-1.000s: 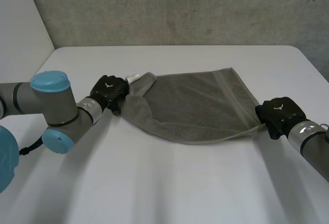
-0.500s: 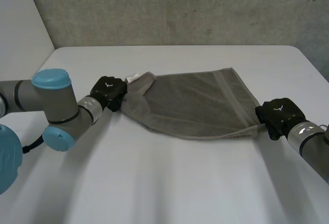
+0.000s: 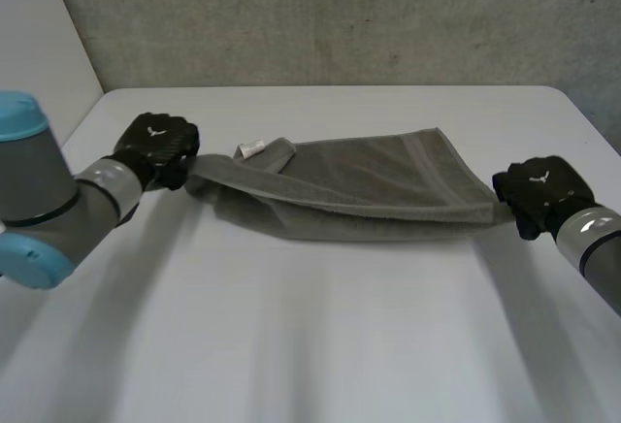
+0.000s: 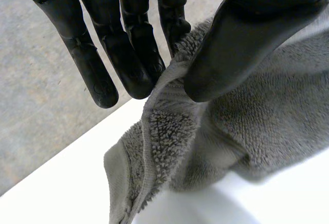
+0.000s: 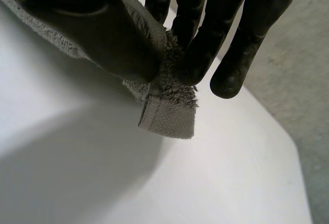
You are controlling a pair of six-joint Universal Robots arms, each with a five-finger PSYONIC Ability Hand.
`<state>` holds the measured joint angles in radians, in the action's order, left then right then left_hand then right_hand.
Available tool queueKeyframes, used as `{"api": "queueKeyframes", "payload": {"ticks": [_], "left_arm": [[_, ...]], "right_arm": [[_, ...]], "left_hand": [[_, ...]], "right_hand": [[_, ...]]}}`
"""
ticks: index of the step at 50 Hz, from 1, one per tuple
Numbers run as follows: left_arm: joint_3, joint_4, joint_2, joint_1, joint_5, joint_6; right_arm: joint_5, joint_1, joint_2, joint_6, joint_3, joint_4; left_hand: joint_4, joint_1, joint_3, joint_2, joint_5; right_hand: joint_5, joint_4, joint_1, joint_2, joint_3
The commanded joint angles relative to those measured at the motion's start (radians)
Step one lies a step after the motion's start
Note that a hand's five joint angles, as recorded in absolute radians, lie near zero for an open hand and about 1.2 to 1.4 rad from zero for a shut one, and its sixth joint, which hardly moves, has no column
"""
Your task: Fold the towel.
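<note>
**Three cameras, one towel**

Head view: high and back from the towel (image 3: pixel 359 185), between the arms, facing down over the white table (image 3: pixel 320 345) toward the grey wall (image 3: pixel 320 16). Left wrist view: tight on one end of the towel, peering along the left hand (image 4: pixel 123 49). Right wrist view: just as close at the towel's other end, along the right hand (image 5: pixel 205 29). Shared by all three: towel and tabletop.

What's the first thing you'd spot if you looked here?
A grey towel lies across the middle of the white table, with its near edge pulled tight like a rope. The left robot hand pinches one end of that edge, and the right robot hand pinches the corner at the other end.
</note>
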<state>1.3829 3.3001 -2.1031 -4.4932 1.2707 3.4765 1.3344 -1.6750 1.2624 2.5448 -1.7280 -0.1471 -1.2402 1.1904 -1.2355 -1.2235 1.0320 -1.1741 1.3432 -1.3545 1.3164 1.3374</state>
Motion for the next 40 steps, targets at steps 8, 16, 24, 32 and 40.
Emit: {"api": "queueKeyframes", "payload": {"ticks": [8, 16, 24, 32, 40], "left_arm": [[0.306, -0.017, 0.256, -0.138, -0.070, -0.002], [0.386, -0.094, 0.479, -0.208, -0.179, -0.011], [0.439, -0.135, 0.675, -0.227, -0.197, -0.008], [0.481, -0.129, 0.761, -0.242, -0.197, -0.002], [0.411, -0.025, 0.700, -0.271, -0.195, -0.014]], "right_arm": [[-0.001, -0.003, 0.144, -0.001, -0.010, 0.070], [-0.006, -0.005, 0.287, -0.008, 0.053, 0.225], [-0.018, -0.005, 0.419, -0.012, 0.091, 0.359], [-0.049, -0.008, 0.442, -0.038, 0.117, 0.368], [-0.032, -0.045, 0.346, -0.047, 0.307, 0.345]], "left_hand": [[-0.156, 0.206, -0.161, -0.173, 0.190], [-0.156, 0.206, -0.161, -0.173, 0.190], [-0.156, 0.206, -0.161, -0.173, 0.190], [-0.156, 0.206, -0.161, -0.173, 0.190], [-0.156, 0.206, -0.161, -0.173, 0.190]], "right_hand": [[-0.048, 0.053, -0.042, 0.080, 0.059], [-0.048, 0.053, -0.042, 0.080, 0.059], [-0.048, 0.053, -0.042, 0.080, 0.059], [-0.048, 0.053, -0.042, 0.080, 0.059], [-0.048, 0.053, -0.042, 0.080, 0.059]]}}
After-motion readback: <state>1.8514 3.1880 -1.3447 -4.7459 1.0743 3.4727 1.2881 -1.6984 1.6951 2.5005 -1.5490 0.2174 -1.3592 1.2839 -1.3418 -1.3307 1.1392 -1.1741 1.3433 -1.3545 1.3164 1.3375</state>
